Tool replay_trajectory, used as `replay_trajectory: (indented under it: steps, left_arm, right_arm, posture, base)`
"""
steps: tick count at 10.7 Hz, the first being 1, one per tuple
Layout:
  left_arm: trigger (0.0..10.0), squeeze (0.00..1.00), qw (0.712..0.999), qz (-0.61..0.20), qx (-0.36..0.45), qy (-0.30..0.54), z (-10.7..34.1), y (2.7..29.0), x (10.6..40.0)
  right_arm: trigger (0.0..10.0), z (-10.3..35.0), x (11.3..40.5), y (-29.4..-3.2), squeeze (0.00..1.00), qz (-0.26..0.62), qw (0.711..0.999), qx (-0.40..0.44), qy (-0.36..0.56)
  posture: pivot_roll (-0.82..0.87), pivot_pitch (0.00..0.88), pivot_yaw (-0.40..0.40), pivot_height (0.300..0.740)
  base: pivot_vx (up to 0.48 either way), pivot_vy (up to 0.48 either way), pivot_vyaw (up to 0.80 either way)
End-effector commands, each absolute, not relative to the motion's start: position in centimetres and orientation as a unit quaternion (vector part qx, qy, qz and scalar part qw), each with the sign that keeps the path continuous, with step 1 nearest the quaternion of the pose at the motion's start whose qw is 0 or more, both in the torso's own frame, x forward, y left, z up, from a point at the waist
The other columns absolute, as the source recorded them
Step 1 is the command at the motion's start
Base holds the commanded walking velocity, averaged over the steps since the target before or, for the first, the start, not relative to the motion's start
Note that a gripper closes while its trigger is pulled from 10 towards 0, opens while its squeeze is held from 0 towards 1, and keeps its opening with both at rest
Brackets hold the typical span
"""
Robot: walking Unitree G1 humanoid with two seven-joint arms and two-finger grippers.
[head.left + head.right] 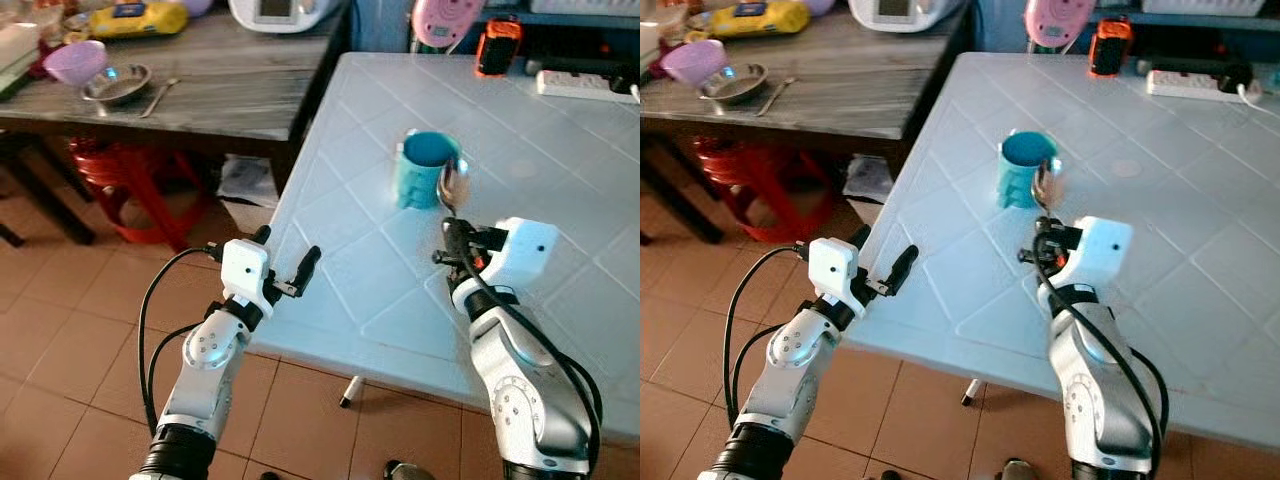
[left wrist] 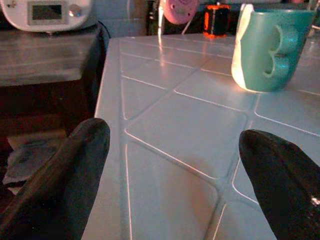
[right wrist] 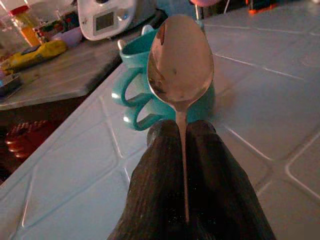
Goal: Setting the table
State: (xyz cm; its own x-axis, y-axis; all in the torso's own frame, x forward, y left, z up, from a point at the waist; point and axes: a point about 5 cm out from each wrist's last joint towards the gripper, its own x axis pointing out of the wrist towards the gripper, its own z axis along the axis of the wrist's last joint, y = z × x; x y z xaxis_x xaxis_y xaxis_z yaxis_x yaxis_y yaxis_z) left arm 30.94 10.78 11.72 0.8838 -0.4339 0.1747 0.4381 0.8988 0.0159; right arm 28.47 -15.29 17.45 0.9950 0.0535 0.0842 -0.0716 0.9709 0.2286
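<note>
**Spoon poised just short of the mug**

Shiny steel spoon (image 3: pixel 180 70) clamped by its handle in the right tool (image 1: pixel 452 243), bowl forward, long axis aimed at the teal ceramic mug (image 1: pixel 428 168) standing just ahead on the pale blue tiled desk (image 1: pixel 560 180). Left tool (image 1: pixel 290 265) spread apart, holding nothing, at the desk's near edge, farther from the mug.

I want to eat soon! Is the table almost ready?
Not yet. Done: a teal mug stands on the white table. In hand: the right end effector is shut on a spoon, holding it close to the mug. The left end effector is open by the table's edge. Left: putting the spoon down; no plate is set.
</note>
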Motion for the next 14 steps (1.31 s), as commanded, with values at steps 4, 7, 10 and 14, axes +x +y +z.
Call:
replay_trajectory:
  steps: [4,7,10,14]
  left_arm:
    - [10.0,0.0,0.973,-0.215,-0.022,-0.079,11.5,10.7,31.3]
    - [10.0,0.0,0.973,-0.215,-0.023,-0.079,11.5,10.4,31.4]
    - [10.0,0.0,0.973,-0.216,-0.022,-0.077,11.4,10.2,31.4]
    - [10.0,0.0,0.973,-0.218,-0.023,-0.074,11.2,9.9,31.4]
  right_arm:
    - [10.0,17.5,28.3,-15.1,0.0,0.036,0.993,0.103,-0.047]
    - [10.0,17.3,28.3,-15.2,0.0,0.035,0.994,0.097,-0.045]
    - [10.0,17.1,28.3,-15.1,0.0,0.036,0.994,0.093,-0.045]
    - [10.0,16.9,28.3,-15.3,0.0,0.03,0.995,0.089,-0.047]
  posture:
    - [-0.26,0.139,0.101,0.74]
    - [-0.26,0.134,0.097,0.74]
    - [-0.26,0.124,0.097,0.74]
    - [-0.26,0.127,0.102,0.74]
  base:
    - [0.0,0.141,-0.26]
    - [0.0,0.339,-0.56]
    - [0.0,0.41,0.0]
    - [0.0,0.415,0.0]
